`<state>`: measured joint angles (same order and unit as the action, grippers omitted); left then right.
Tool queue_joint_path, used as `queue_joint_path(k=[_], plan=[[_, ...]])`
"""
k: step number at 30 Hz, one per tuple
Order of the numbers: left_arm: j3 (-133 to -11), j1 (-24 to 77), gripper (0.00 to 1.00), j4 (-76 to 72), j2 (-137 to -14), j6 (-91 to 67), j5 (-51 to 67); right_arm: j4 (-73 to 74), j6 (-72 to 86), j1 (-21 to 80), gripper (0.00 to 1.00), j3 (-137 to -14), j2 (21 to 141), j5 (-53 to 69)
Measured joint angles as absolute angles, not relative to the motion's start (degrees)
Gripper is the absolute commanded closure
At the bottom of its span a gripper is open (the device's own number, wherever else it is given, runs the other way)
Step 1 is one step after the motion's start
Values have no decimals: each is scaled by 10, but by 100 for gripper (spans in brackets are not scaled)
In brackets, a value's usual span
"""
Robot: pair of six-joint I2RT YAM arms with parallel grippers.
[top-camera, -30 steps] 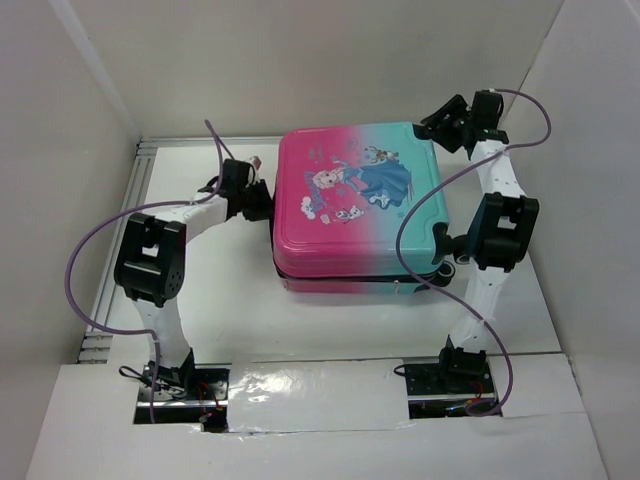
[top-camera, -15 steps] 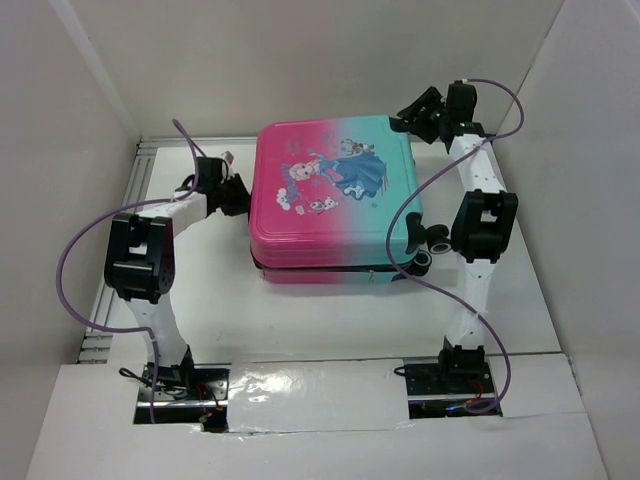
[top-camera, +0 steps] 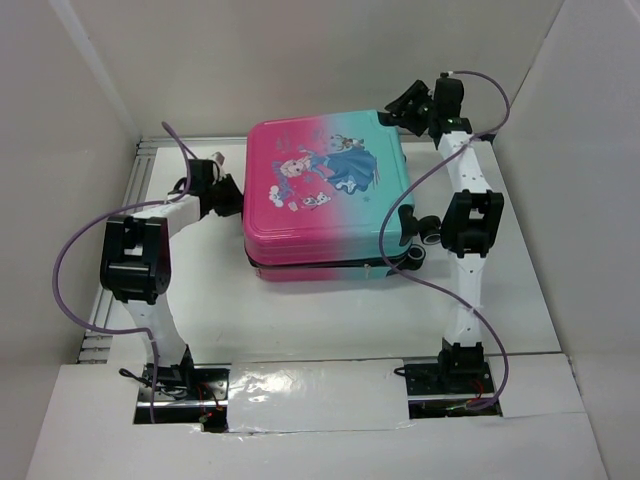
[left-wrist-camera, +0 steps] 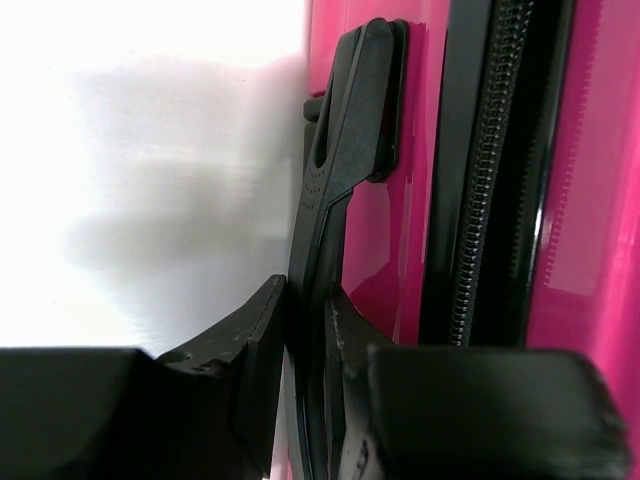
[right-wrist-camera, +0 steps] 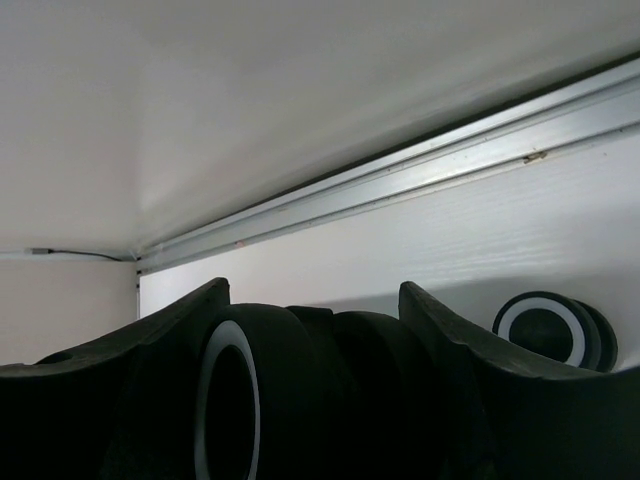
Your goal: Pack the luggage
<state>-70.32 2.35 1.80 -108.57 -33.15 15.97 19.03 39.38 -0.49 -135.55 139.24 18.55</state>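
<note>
The luggage (top-camera: 325,195), a closed pink-to-teal hard shell with a princess print, lies flat on the white table. My left gripper (top-camera: 232,196) is at its left side, shut on the black side handle (left-wrist-camera: 345,130). In the left wrist view the two fingers (left-wrist-camera: 262,340) pinch that handle beside the pink shell (left-wrist-camera: 590,200) and its black zip (left-wrist-camera: 490,170). My right gripper (top-camera: 395,112) is at the far right corner, its jaws open round a black twin wheel (right-wrist-camera: 300,370). A second wheel (right-wrist-camera: 550,325) shows to the right of it.
White walls enclose the table on three sides. An aluminium rail (top-camera: 190,143) runs along the back edge, close behind the case (right-wrist-camera: 400,185). Two more wheels (top-camera: 425,232) stick out on the case's right side near my right arm's elbow. Purple cables loop off both arms.
The luggage has slid left and a little toward the back wall, turning slightly. Both grippers have travelled with it, the left keeping its hold.
</note>
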Motion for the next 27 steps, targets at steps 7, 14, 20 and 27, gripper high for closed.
queue_joint_path(k=[7,14,20,27], plan=[[-704,14,48,34,-1079,-334,153,225,323,-1,14,-1399,1407,182],[-717,-13,27,93,-1032,-332,139,286,272,-25,13,-1390,1338,196],[-773,-60,23,125,-930,-316,116,324,234,-64,12,-1378,1211,204],[-754,-57,22,162,-762,-266,155,342,198,-65,11,-1228,1014,197]])
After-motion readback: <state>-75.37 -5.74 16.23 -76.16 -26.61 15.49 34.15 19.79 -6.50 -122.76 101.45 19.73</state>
